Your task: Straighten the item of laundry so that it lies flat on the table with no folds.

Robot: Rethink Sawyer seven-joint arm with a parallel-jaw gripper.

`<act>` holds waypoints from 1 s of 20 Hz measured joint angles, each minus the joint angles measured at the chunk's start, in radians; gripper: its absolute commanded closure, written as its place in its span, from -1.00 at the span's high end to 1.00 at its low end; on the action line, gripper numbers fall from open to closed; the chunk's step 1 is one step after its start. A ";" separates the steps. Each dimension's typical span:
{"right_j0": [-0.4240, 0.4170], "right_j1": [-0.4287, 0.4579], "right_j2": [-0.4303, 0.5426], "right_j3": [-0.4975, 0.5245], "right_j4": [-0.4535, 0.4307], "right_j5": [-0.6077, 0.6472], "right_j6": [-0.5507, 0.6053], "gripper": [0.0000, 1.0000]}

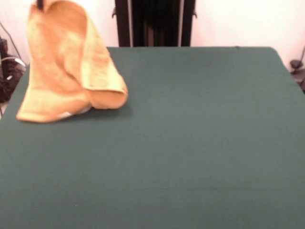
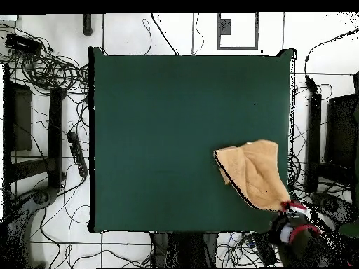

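The orange-tan washcloth hangs from its top corner at the far left of the front view, folded over on itself, with its lower edge resting on the dark green table. Only the dark tip of my gripper shows at the top edge, shut on the washcloth's upper corner. In the overhead view the washcloth spreads near the table's right edge, close to the bottom right corner. It rises to the gripper at the end of the red and black arm.
The black pedestal stands behind the table's far edge. Cables and a power strip lie on the floor left of the table in the overhead view. The washcloth sits close to the table's edge.
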 measured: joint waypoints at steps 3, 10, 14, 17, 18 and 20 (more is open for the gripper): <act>-0.077 -0.078 0.060 0.019 0.019 0.084 -0.020 -1.00; -0.126 -0.079 0.140 0.018 -0.034 0.112 -0.043 -1.00; -0.107 -0.053 0.153 0.011 -0.093 0.112 -0.043 -1.00; -0.075 -0.040 0.152 0.005 -0.128 0.112 -0.043 -1.00; -0.061 -0.037 0.149 0.003 -0.134 0.112 -0.043 -1.00; -0.020 -0.026 0.136 -0.002 -0.149 0.111 -0.043 -1.00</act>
